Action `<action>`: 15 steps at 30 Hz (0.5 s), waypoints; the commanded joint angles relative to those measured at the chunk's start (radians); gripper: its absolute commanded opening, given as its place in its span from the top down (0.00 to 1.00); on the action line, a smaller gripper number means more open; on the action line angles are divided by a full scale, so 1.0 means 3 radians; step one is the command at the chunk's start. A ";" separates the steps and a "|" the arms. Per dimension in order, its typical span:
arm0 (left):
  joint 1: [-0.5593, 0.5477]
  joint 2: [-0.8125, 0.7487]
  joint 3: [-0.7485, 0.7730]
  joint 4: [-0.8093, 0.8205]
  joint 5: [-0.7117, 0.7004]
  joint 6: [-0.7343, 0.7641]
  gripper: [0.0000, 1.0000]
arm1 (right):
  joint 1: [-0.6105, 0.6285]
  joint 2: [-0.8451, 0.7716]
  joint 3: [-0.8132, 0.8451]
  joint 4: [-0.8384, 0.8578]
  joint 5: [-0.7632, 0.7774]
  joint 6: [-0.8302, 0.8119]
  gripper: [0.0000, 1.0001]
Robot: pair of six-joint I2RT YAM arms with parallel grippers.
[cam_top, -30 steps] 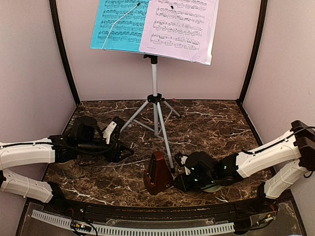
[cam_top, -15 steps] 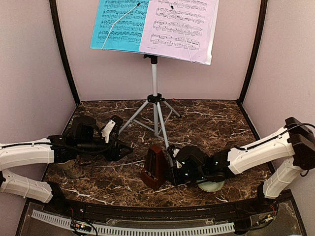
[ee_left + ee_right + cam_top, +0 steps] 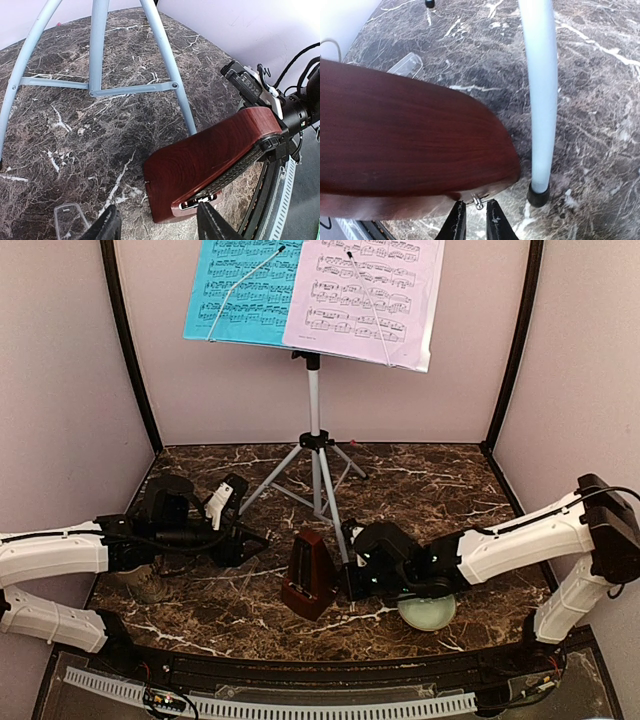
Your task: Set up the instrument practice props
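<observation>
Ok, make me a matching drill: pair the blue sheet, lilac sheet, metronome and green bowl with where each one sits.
Things:
1. blue sheet
2. lilac sheet
3. metronome
4. green bowl

Places:
A. on the table, partly under the right arm
B. left half of the desk of the stand
C. by the foot of the stand's near leg
D. right half of the stand's desk

Pairs: 1-B, 2-D, 3-C, 4-A
</observation>
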 commanded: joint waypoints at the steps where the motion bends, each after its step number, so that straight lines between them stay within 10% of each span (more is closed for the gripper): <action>1: -0.0009 -0.0065 -0.0037 0.0003 -0.0041 0.0030 0.46 | -0.0029 0.0143 0.0210 0.0095 0.0075 -0.0101 0.84; 15: -0.0014 0.0250 -0.0161 0.0108 -0.0143 -0.0143 0.52 | -0.0065 0.0262 0.0458 0.0167 0.0105 -0.0297 0.83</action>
